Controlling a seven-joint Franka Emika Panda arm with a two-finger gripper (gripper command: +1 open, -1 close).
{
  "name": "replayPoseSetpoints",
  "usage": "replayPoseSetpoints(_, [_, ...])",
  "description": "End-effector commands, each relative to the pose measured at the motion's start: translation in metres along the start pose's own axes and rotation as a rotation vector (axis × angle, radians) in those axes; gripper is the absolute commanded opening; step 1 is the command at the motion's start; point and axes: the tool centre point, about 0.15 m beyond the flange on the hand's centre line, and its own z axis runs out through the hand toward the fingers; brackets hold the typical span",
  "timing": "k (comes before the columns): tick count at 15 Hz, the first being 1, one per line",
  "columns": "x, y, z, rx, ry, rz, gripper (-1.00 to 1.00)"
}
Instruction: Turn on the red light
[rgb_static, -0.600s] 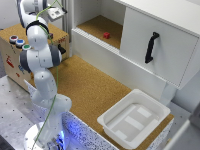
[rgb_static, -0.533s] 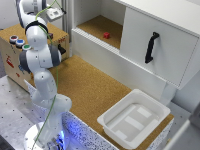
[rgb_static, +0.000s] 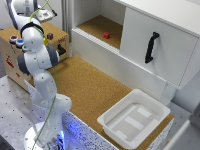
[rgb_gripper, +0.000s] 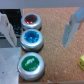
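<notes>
In the wrist view three round push-buttons with pale rims sit in a row on the cork top. The red light (rgb_gripper: 31, 21) is at one end, the blue button (rgb_gripper: 31, 36) in the middle and the green button (rgb_gripper: 30, 63) at the other end. My gripper (rgb_gripper: 39, 36) is open and empty above them. One finger (rgb_gripper: 8, 29) stands beside the red and blue buttons, and the other finger (rgb_gripper: 74, 24) is over bare cork. In the exterior view the gripper (rgb_static: 44, 15) hangs over the wooden box (rgb_static: 10, 60) at the exterior view's left. The buttons (rgb_static: 16, 40) show there partly behind the arm.
A small red cube (rgb_static: 106, 35) lies in the open cabinet compartment. A cabinet door with a black handle (rgb_static: 151, 47) is at the exterior view's right. A white tray (rgb_static: 135, 117) sits on the cork table. A yellow object (rgb_gripper: 81, 62) shows at the wrist view's edge.
</notes>
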Motion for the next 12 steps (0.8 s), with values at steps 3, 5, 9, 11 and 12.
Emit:
replayPoseSetpoints(3, [0.087, -0.024, -0.028, -0.015, -0.021, -0.082, 1.00])
replayPoseSetpoints(5, [0.114, -0.029, -0.032, -0.007, -0.030, -0.141, 1.00])
replayPoseSetpoints(9, [0.154, -0.036, -0.034, 0.023, -0.051, -0.218, 1.00])
replayPoseSetpoints(11, [0.165, -0.039, -0.029, 0.030, -0.113, -0.264, -1.00])
replayPoseSetpoints(12, [0.168, -0.040, -0.029, 0.023, -0.133, -0.274, -1.00])
